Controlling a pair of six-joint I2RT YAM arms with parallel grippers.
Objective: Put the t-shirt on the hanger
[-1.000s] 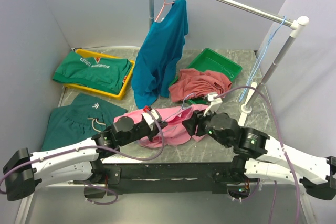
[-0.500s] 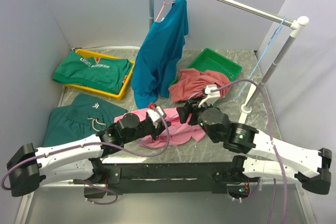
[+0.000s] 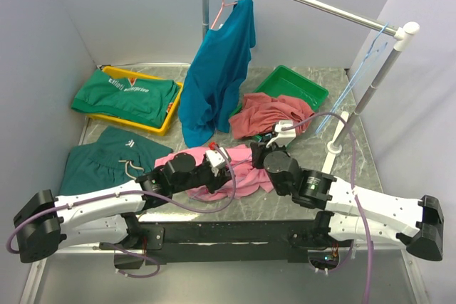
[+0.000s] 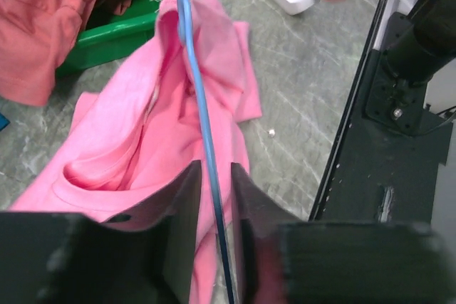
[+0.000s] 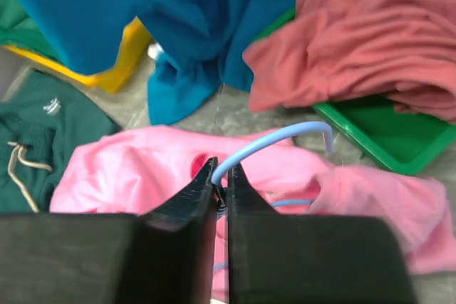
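The bright pink t-shirt lies crumpled on the table between the two arms, also filling the left wrist view. The light-blue wire hanger lies over it. One straight run of its wire passes between the fingers of my left gripper, whose jaws stand slightly apart with a gap beside the wire. My right gripper is shut on the hanger at the base of its hook, just above the t-shirt. In the top view the left gripper and right gripper nearly meet over the shirt.
A teal shirt hangs on a pink hanger from the white rail. Blue hangers hang at the rail's right end. A rose-red garment spills from the green tray. A yellow tray and green shorts lie left.
My right gripper has moved forward over the t-shirt and shut on the hanger's hook. My left gripper has shifted right and its jaws have parted slightly around the wire.
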